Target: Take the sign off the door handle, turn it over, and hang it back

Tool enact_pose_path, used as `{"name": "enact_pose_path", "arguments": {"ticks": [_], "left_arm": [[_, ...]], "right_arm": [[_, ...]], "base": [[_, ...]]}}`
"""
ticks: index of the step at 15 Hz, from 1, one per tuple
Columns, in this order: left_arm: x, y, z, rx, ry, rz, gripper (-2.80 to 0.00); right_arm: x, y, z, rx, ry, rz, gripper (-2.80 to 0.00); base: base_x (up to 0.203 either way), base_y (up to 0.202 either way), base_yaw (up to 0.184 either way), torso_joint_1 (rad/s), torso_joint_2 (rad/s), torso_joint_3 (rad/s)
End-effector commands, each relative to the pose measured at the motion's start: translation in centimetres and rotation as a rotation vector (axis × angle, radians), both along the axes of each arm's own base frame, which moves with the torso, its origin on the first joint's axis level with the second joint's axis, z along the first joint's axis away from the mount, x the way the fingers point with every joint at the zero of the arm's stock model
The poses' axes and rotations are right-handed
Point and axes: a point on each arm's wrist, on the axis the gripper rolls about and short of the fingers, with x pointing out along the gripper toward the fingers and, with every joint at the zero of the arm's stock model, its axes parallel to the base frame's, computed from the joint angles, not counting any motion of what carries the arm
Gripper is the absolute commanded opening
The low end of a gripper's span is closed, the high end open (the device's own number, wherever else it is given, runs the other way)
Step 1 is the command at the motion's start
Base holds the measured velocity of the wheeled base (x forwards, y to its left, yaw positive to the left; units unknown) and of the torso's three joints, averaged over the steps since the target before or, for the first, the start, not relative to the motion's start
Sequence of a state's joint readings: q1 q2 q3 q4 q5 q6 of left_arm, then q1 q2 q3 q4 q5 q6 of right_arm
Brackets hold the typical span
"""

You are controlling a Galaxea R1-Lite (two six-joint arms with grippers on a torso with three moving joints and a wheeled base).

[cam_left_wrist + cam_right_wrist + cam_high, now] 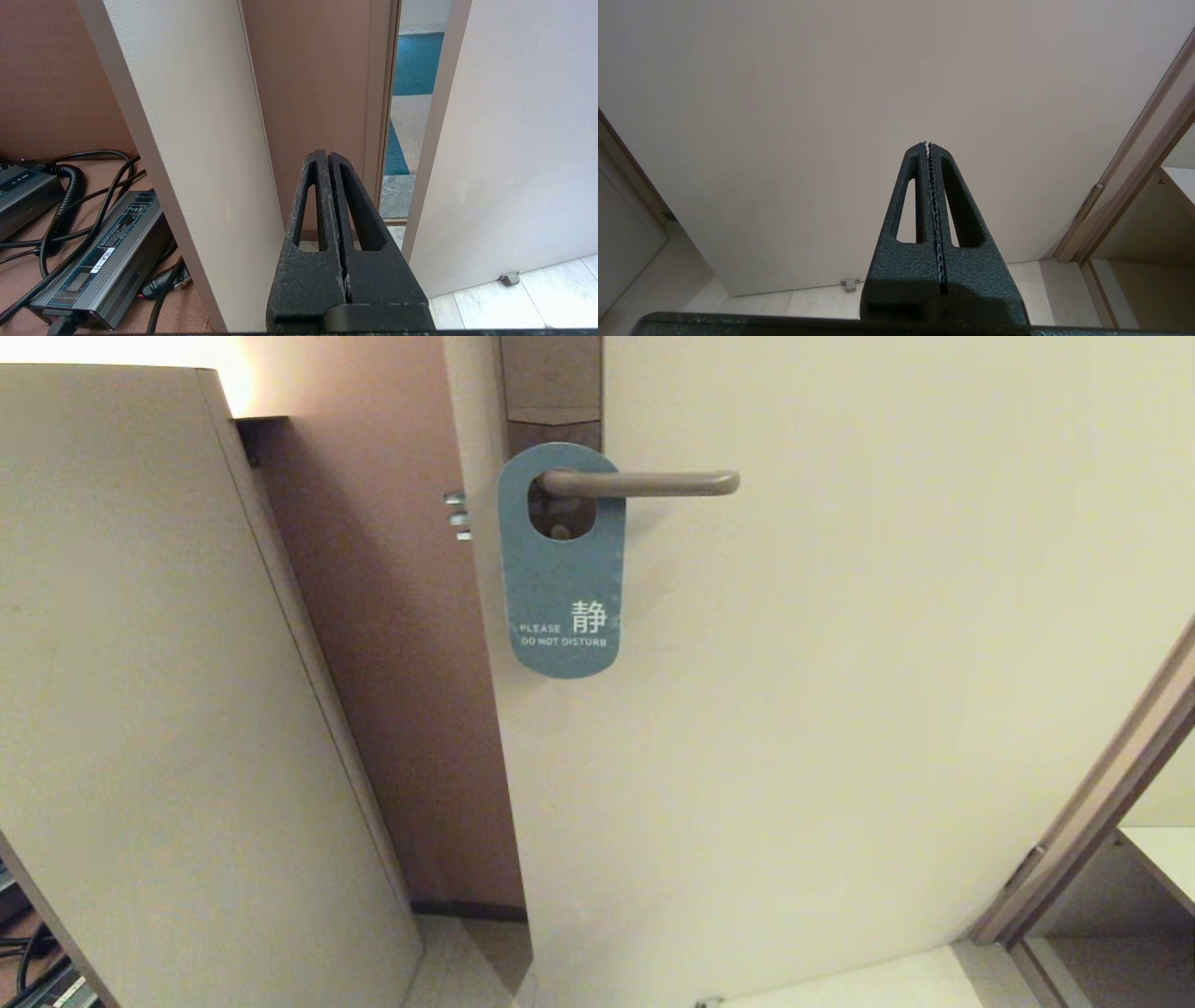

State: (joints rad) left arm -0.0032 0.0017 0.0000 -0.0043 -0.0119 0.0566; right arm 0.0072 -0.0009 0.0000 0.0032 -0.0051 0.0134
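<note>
Hanging teal-face-out on door handle [644,483]: sign [563,588]. Left pincer [328,155], right pincer [928,145] both pressed closed, empty, low before door [840,709], well apart from sign.

The sign [561,588] hanging on the door handle [644,483] shows its teal face, and near its lower end stands white lettering — "PLEASE" over "DO NOT DISTURB", with a large Chinese character 静 to the right of "PLEASE". On a reddish-brown surface to the left, a grey power brick [103,261] carries a small white label — its print is too small to make out.
</note>
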Motion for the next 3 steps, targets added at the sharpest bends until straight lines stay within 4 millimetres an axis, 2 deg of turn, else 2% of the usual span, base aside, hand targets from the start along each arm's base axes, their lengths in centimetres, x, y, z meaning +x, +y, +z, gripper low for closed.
{"name": "enact_pose_path", "arguments": {"ticks": [1,3], "left_arm": [[0.00,0.00,0.00,0.000,-0.001,-0.001,-2.80],[0.00,0.00,0.00,0.000,-0.001,0.000,-2.80]], "right_arm": [[0.01,0.00,0.00,0.006,0.001,-0.001,-2.80],[0.01,0.00,0.00,0.010,0.001,-0.001,-2.80]], "base": [[0.000,0.000,0.000,0.000,0.00,0.000],[0.000,0.000,0.000,0.000,0.00,0.000]]}}
